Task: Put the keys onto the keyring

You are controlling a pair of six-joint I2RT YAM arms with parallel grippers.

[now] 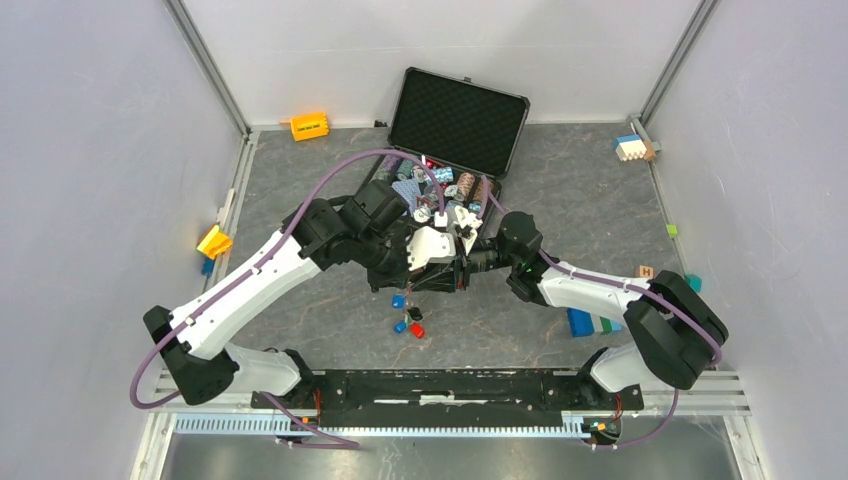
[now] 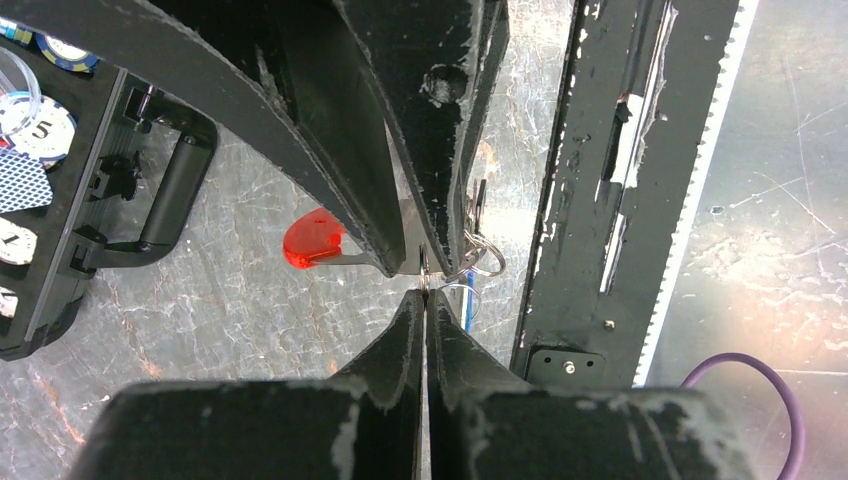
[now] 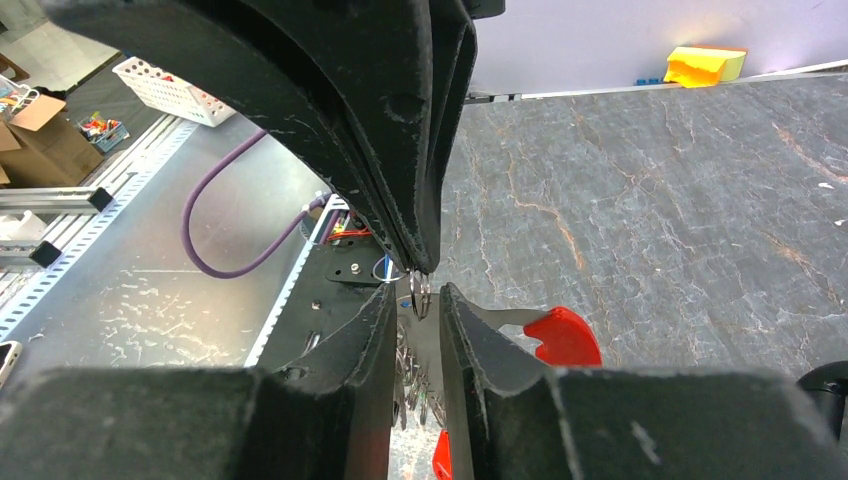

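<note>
My two grippers meet tip to tip over the table's middle, left (image 1: 450, 266) and right (image 1: 466, 262). In the left wrist view my left gripper (image 2: 425, 298) is shut on the thin metal keyring (image 2: 482, 262). In the right wrist view my right gripper (image 3: 415, 300) is part open around the metal blade of a red-capped key (image 3: 562, 335), which also shows in the left wrist view (image 2: 312, 243). The ring (image 3: 420, 292) hangs between my right fingertips against the blade. More keys hang below from the ring: blue-capped (image 1: 398, 300), another blue-capped (image 1: 400, 326), red-capped (image 1: 417, 330). The red fob shows in both wrist views.
An open black case (image 1: 455, 125) with poker chips and cards stands just behind the grippers. An orange block (image 1: 309, 126) lies at the back left, a yellow block (image 1: 214, 241) at the left wall, and blue and green blocks (image 1: 590, 322) at the right.
</note>
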